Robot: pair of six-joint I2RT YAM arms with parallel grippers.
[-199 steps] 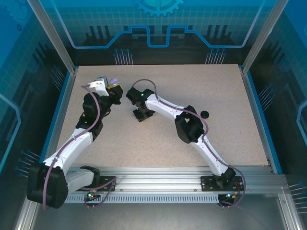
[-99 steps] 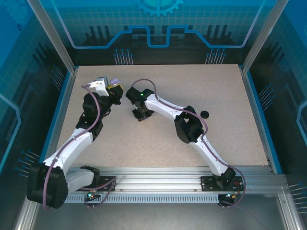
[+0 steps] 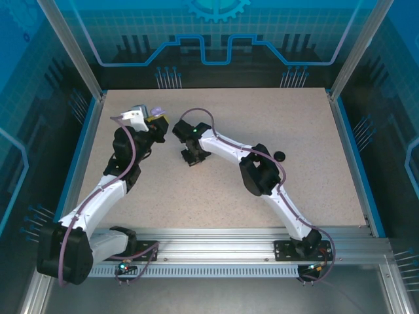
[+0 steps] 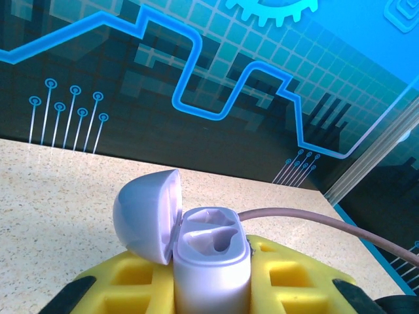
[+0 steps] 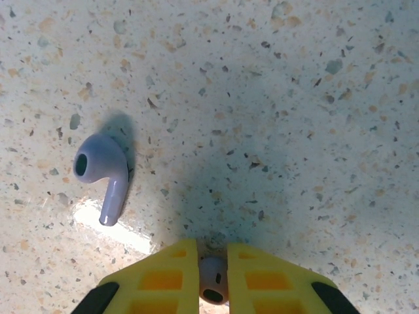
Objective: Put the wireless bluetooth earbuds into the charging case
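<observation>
The speckled table (image 3: 238,197) spreads under both grippers. Toward its far left, the left gripper (image 3: 156,120) has its yellow fingers (image 4: 124,281) clamped around the lilac charging case (image 4: 211,258), which stands upright with its lid (image 4: 147,214) hinged open. The right gripper (image 5: 213,258) points down at the tabletop, its fingers drawn narrow and pinching one lilac earbud (image 5: 213,278). A second lilac earbud (image 5: 105,171) lies loose on the table nearby.

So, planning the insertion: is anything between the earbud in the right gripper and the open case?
Nothing visible does. The charging case, held by the left gripper, has its lid swung aside and its wells look empty; bare table lies between it and the earbud in the right gripper.
</observation>
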